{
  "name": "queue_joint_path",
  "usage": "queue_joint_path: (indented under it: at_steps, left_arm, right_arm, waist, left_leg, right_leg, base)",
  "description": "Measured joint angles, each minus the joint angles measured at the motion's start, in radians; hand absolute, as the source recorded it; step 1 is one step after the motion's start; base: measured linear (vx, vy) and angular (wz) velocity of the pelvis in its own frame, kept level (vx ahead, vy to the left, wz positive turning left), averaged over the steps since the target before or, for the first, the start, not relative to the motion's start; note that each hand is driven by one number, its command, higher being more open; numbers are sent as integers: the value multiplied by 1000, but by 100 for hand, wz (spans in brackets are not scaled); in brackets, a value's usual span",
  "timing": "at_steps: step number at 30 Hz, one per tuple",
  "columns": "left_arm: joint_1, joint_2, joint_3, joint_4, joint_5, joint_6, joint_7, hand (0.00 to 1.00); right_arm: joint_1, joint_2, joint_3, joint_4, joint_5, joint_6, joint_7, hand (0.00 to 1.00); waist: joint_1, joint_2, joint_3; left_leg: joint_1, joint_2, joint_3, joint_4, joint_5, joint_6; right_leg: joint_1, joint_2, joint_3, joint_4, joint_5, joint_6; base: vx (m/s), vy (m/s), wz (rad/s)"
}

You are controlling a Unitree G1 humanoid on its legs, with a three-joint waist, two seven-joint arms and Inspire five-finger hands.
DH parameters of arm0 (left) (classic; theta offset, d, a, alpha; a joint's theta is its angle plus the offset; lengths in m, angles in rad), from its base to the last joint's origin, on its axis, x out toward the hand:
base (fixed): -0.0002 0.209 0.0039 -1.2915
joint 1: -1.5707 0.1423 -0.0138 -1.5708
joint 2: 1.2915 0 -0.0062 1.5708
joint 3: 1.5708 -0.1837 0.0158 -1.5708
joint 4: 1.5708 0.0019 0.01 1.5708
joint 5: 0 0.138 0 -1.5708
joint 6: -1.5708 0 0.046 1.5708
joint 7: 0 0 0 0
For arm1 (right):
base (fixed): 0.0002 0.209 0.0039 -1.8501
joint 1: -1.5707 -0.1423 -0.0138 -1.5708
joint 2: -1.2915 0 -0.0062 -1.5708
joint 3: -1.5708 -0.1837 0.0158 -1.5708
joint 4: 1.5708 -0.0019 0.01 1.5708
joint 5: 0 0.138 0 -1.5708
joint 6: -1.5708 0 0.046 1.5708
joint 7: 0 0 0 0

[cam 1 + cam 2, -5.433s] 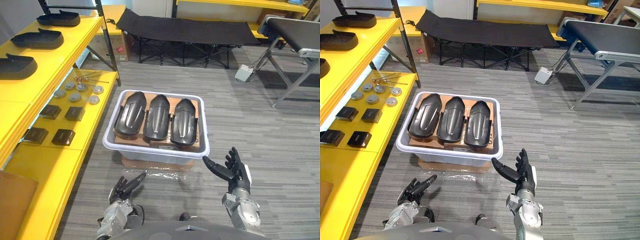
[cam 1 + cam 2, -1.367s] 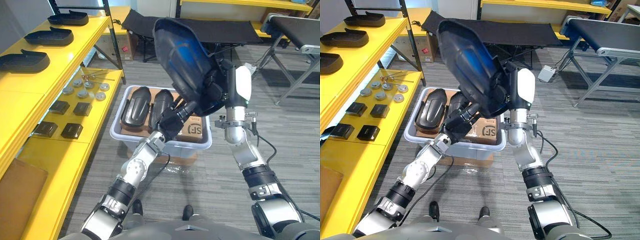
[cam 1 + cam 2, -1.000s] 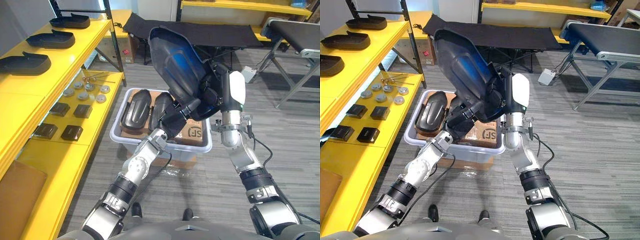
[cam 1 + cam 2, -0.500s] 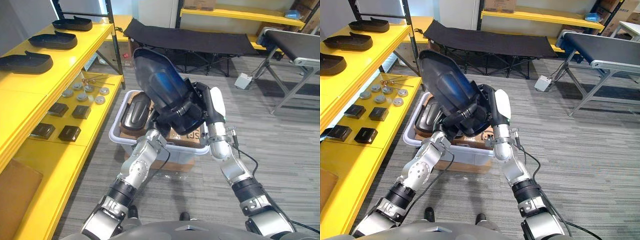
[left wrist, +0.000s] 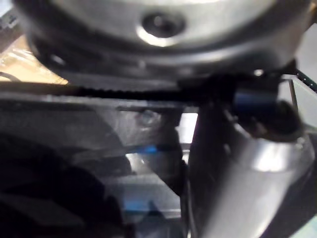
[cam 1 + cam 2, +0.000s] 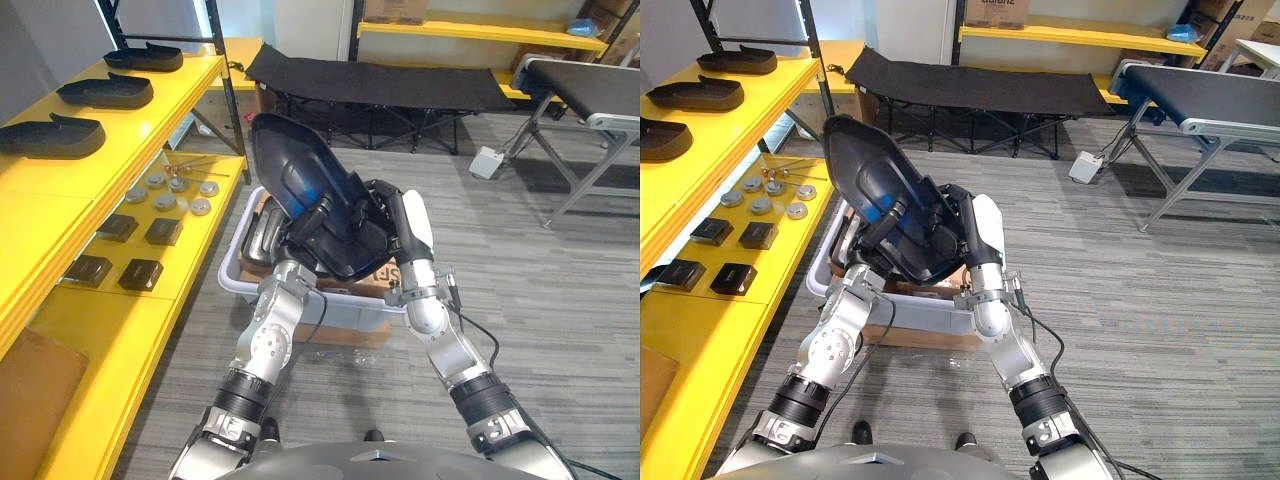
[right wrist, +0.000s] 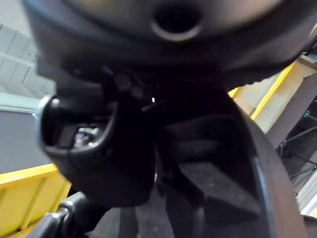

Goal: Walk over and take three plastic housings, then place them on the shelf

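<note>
In the left eye view the black plastic housing [image 6: 288, 170] hung tilted over the white bin [image 6: 233, 272], tip toward 11 o'clock. The left hand [image 6: 316, 213] curled over its rim and the right hand [image 6: 380, 205] clamped its 4 o'clock edge. The right eye view put the yellow shelf [image 6: 730, 125] at 9 o'clock, and in the dark wrist views each hand seemed pressed against the housing.

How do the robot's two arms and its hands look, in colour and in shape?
Both arms are silver-grey metal, built of rounded segments with black rings between them. The left hand is dark, with slim fingers. The right hand is dark too and carries a smooth white cover on its outer side.
</note>
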Motion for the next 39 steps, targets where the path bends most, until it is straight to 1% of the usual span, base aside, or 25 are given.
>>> queue_joint_path:
  at_steps: [3,4,9,13,14,15,17,18,19,21,23,24,26,27,28,31,32,33,35,37,38,39]
  left_arm:
    - [1,0,0,14,9,7,-16,0]
    - [1,0,-3,18,37,9,-32,0]
    - [0,9,-8,19,50,9,-51,0]
    - [0,17,-11,17,103,1,-49,0]
    - [0,17,-14,10,140,1,-44,0]
    - [0,17,-12,-14,219,0,-28,0]
    - [1,15,-5,-51,302,-3,-7,0]
    - [2,12,-1,-76,360,-15,11,0]
    - [3,8,17,-112,444,-41,31,0]
    - [4,7,46,-139,513,-79,52,0]
    - [12,7,93,-169,632,-145,79,0]
    - [14,7,100,-174,661,-158,92,0]
    - [29,9,146,-189,769,-200,151,0]
    - [36,9,157,-193,789,-206,164,0]
    - [55,9,176,-193,828,-224,194,0]
    - [91,10,194,-193,857,-224,227,0]
    - [118,9,202,-193,864,-224,236,0]
    - [129,8,203,-193,863,-224,237,0]
    - [158,8,210,-194,862,-224,228,0]
    - [212,6,226,-205,847,-224,194,0]
    - [231,5,227,-216,841,-224,180,0]
    - [273,-1,230,-251,814,-224,149,0]
  right_arm:
    - [19,-1,2,-7,1,-1,-4,0]
    - [24,-1,8,-7,7,-2,-8,100]
    - [52,-3,26,-24,19,-17,-32,100]
    - [62,0,45,-40,99,-18,-47,100]
    - [73,1,47,-68,122,-17,-44,100]
    - [96,14,50,-126,136,-17,-40,100]
    - [104,33,49,-181,163,-17,-37,100]
    - [104,41,44,-202,171,-17,-36,100]
    - [104,39,34,-231,202,-18,-21,100]
    - [107,39,18,-264,264,-23,9,100]
    - [111,39,-30,-306,370,-49,58,100]
    - [115,39,-49,-318,399,-55,73,100]
    - [140,38,-119,-373,514,-66,141,100]
    - [148,38,-136,-385,530,-67,158,100]
    - [179,38,-184,-417,577,-67,202,100]
    - [230,40,-246,-440,657,-63,266,100]
    - [266,44,-274,-442,694,-55,301,100]
    - [284,48,-283,-445,709,-48,312,100]
    - [332,72,-307,-449,720,-11,343,100]
    - [397,89,-308,-449,717,47,368,100]
    - [413,89,-307,-449,713,60,372,100]
    - [445,90,-305,-448,700,82,374,100]
  waist:
    - [1,0,0]
    - [1,0,0]
    - [1,-3,-2]
    - [1,-2,-3]
    - [2,-2,-3]
    - [2,-2,-3]
    - [0,-2,-3]
    - [-1,-1,-4]
    - [0,-1,-4]
    - [-2,1,-5]
    - [-3,6,-8]
    - [-2,7,-9]
    - [0,12,-12]
    - [-1,12,-13]
    - [-1,12,-13]
    - [-4,12,-14]
    - [-8,12,-16]
    - [-12,12,-19]
    - [-25,12,-24]
    - [-29,19,-32]
    - [-30,20,-33]
    - [-29,21,-33]
  left_leg:
    - [0,7,0,0,-1,-1]
    - [0,7,0,0,-1,-1]
    - [4,7,5,0,-1,-1]
    - [4,4,10,2,-1,0]
    - [4,4,10,3,-1,0]
    - [5,3,10,3,0,0]
    - [5,4,12,3,0,1]
    - [8,3,14,3,0,1]
    - [14,3,18,3,-1,0]
    - [19,3,18,3,-2,1]
    - [19,3,19,3,-2,1]
    - [20,3,20,2,-2,1]
    - [21,3,26,1,-2,1]
    - [22,3,27,0,-2,1]
    - [24,3,32,0,-3,2]
    - [32,3,47,0,-8,1]
    - [38,5,59,-1,-19,-6]
    - [38,5,61,-1,-20,-6]
    - [39,6,66,-1,-22,-7]
    - [40,9,84,-1,-27,-6]
    - [40,9,88,-1,-28,-7]
    - [40,16,93,-1,-30,-7]
  right_leg:
    - [1,0,0,-3,-2,2]
    - [1,0,0,-3,-2,1]
    - [1,-1,7,-3,1,0]
    - [-1,1,9,-3,1,0]
    - [-1,2,9,-3,1,-1]
    - [-1,2,9,-3,1,-2]
    - [-2,3,11,1,1,-2]
    - [-1,3,15,2,1,-2]
    - [1,3,22,2,1,-1]
    - [4,3,26,2,0,-1]
    - [4,3,26,2,0,-1]
    - [4,3,26,2,0,-1]
    - [5,4,27,2,0,0]
    - [5,3,28,2,-1,1]
    - [5,2,32,2,-2,3]
    - [5,2,46,2,-3,4]
    - [5,2,57,2,-3,3]
    - [5,1,58,2,-4,3]
    - [2,1,60,2,-6,0]
    - [-1,1,69,2,-6,0]
    - [-3,1,71,2,-6,0]
    - [-6,1,75,2,-6,0]
  base:
    - [0,0,0]
    - [0,0,0]
    - [0,0,-3]
    - [0,0,-2]
    - [0,0,0]
    - [0,0,0]
    - [0,0,-2]
    - [2,-2,-11]
    - [5,-4,-14]
    - [5,-7,-8]
    - [0,0,0]
    - [0,0,0]
    - [0,0,0]
    - [-6,-4,-7]
    - [-3,0,-6]
    - [-3,3,-16]
    - [-1,7,-19]
    - [8,6,-15]
    - [11,-1,-9]
    - [21,-2,-22]
    - [40,-7,-17]
    - [47,-18,-11]
